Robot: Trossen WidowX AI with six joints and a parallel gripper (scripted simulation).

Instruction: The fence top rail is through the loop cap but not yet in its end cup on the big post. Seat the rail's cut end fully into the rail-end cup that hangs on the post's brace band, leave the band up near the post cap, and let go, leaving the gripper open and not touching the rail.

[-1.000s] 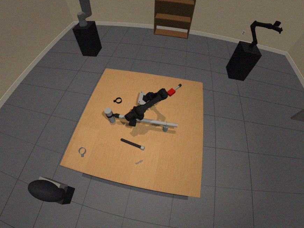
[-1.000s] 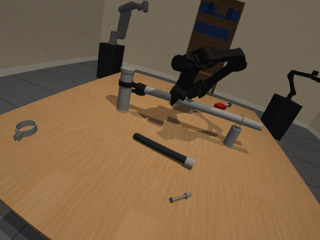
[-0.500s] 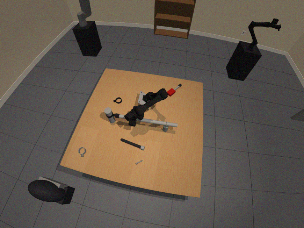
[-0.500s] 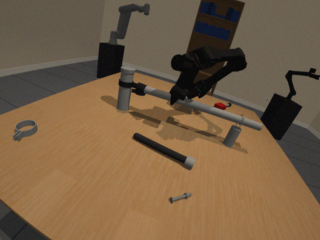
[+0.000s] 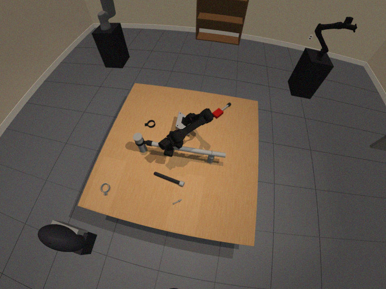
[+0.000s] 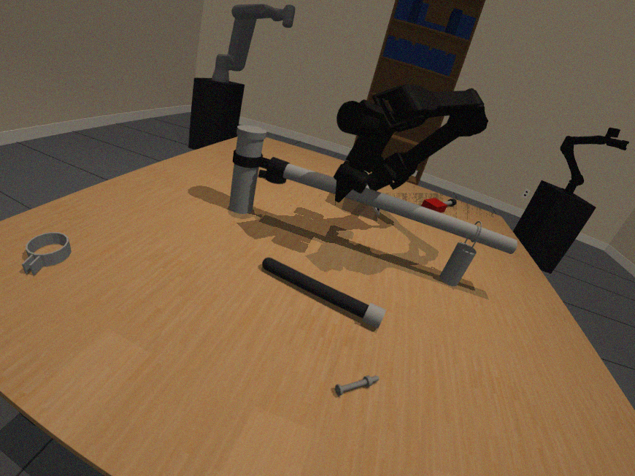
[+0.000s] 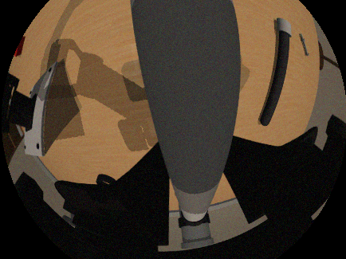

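The long grey rail runs above the table, nearly level. My gripper is shut on it, between its middle and its cut end. That end meets the mouth of the black rail-end cup; how deep it sits is hidden. The cup hangs on the black brace band, high on the big post, a little below the post cap. The rail's far part passes through the wire loop above the short grey cylinder.
A dark rod with a light end, a bolt and a grey ring clamp lie in front. A black ring lies behind the post. A red block is at the back right.
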